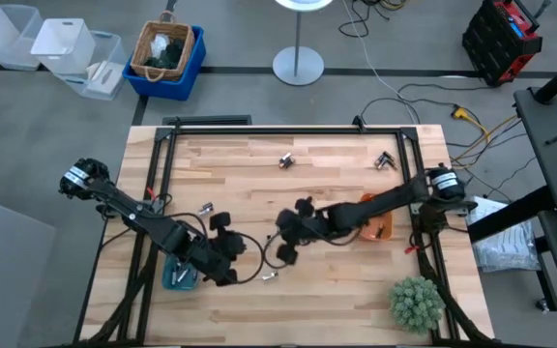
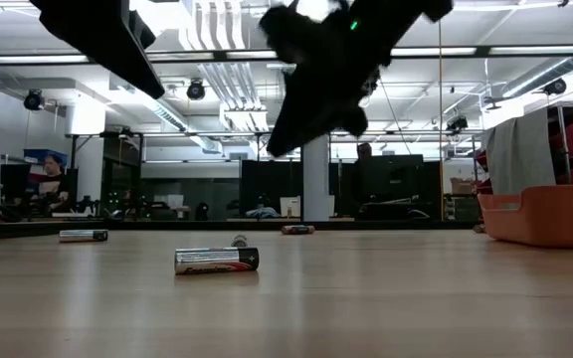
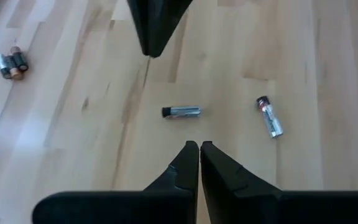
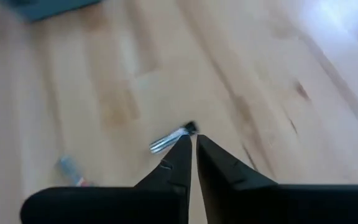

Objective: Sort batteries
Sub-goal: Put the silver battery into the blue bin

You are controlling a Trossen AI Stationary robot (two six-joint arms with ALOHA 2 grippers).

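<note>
My closed, empty right jaws (image 4: 193,142) hover just short of a small silvery cylindrical battery (image 4: 171,139) lying crosswise on the counter.

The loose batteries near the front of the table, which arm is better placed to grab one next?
Probably the right. Its pincer is shut, with a battery lying free just ahead. The left pincer, also shut, points at a battery too, so it's close.
</note>
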